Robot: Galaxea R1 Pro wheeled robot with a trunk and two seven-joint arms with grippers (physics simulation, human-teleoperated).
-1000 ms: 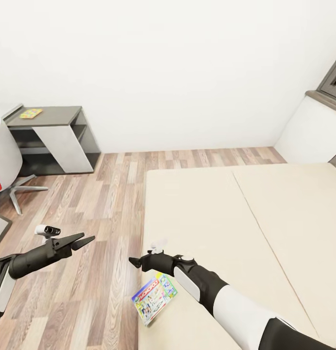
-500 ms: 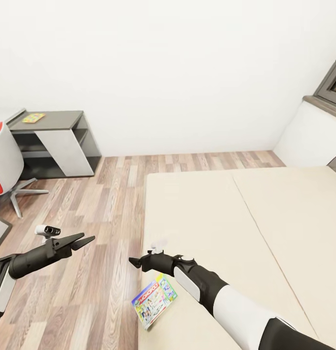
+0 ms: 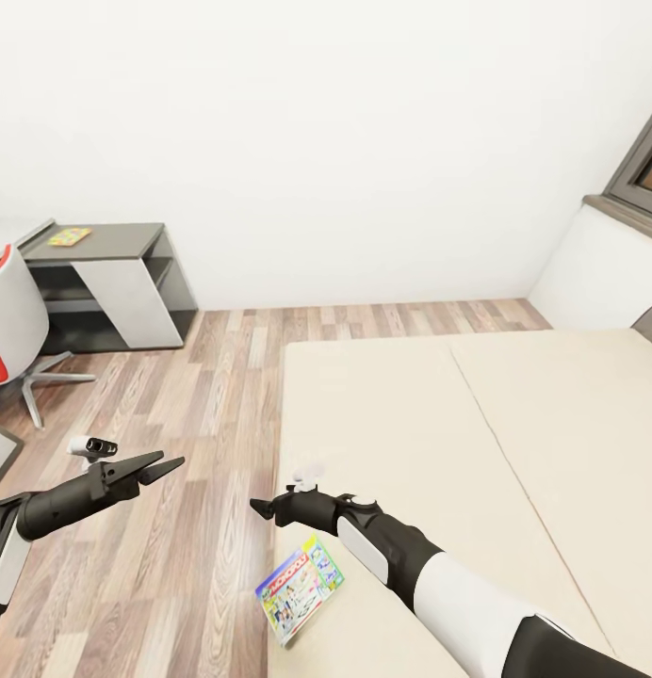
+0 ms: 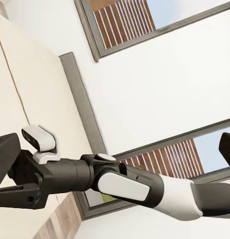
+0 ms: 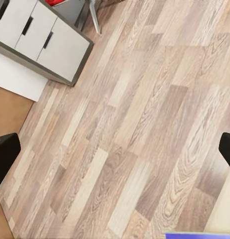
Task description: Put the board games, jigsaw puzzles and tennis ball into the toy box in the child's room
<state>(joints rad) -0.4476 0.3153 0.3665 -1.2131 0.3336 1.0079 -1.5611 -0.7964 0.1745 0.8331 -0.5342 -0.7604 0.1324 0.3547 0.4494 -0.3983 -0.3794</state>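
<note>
**Looking a little higher over the bed**

Lying at the near left corner of the bed [image 3: 477, 443], the Monopoly game [image 3: 301, 589] hangs partly over the edge above the wood floor [image 3: 194, 452]. It sits a bit lower in the head picture than a second ago, and so does the dark cabinet [image 3: 109, 282] by the wall. The whole picture has slid down together, so the camera moved, not the things. A small jigsaw puzzle [image 3: 70, 235] rests on top of that cabinet. The left gripper [image 3: 161, 464] and right gripper [image 3: 265, 509] are in the same spots as before. Both have their fingers spread apart and hold nothing. The right one floats above the floor beside the game, not touching it.
</note>
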